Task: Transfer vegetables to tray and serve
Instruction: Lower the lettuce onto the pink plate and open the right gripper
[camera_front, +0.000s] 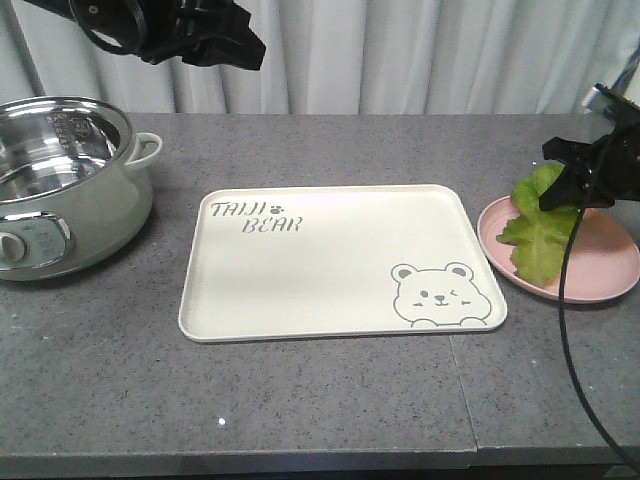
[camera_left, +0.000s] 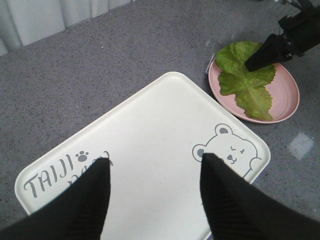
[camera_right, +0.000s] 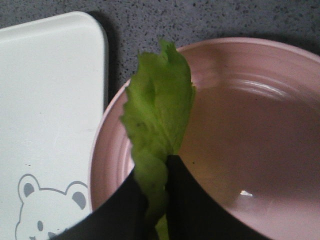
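Because the lettuce leaf (camera_right: 157, 105) rests on the pink plate (camera_right: 107, 150) just beside the tray (camera_front: 330, 260), we pinch its end in our right gripper (camera_right: 154, 167), while our left gripper (camera_left: 156, 160) hangs spread above the tray.

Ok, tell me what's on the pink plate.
One green lettuce leaf lies on the pink plate, one end pinched in the right gripper. The plate under the leaf is covered; the rest shows bare.
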